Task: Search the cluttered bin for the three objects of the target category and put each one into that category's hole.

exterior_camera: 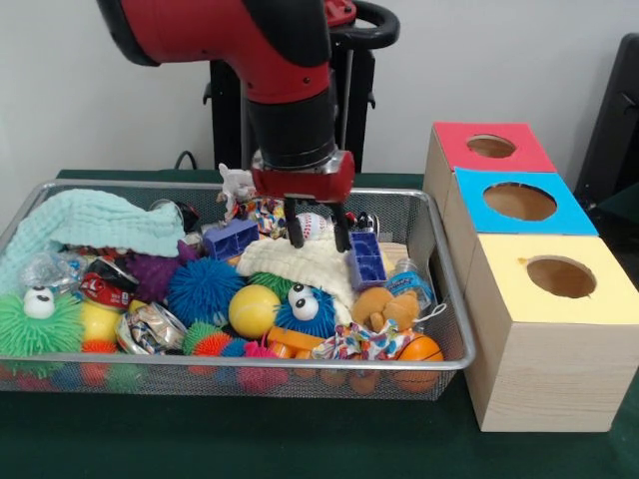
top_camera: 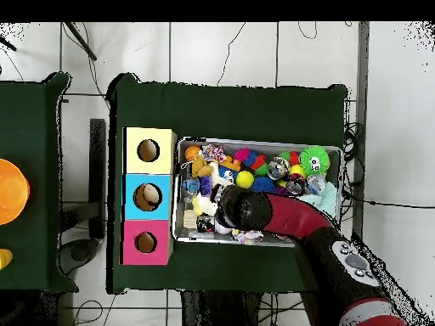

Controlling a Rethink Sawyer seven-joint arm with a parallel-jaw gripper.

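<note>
Wire-mesh metal bin (exterior_camera: 439, 299), packed w/ clutter. Black two-finger gripper (exterior_camera: 318, 237) hangs above cream knit cloth (exterior_camera: 300, 261), fingers apart, empty. Small white baseball (exterior_camera: 313, 226) sits behind fingertips: prob. light, hard, rolls; pinch across middle.

Plain pale grey wall (exterior_camera: 559, 60) behind, evenly lit. Dark green cloth-covered table (exterior_camera: 300, 439) filling foreground. Black chair back (exterior_camera: 614, 120) at 3 o'clock edge, front view. Overhead: light tiled floor (top_camera: 221, 51) with dark grout lines, thin black cables (top_camera: 238, 47) trailing toward 12 o'clock. Second dark green table (top_camera: 34, 195) at 9 o'clock, well apart from main one, bearing round orange dish (top_camera: 10, 191) at edge.
</note>
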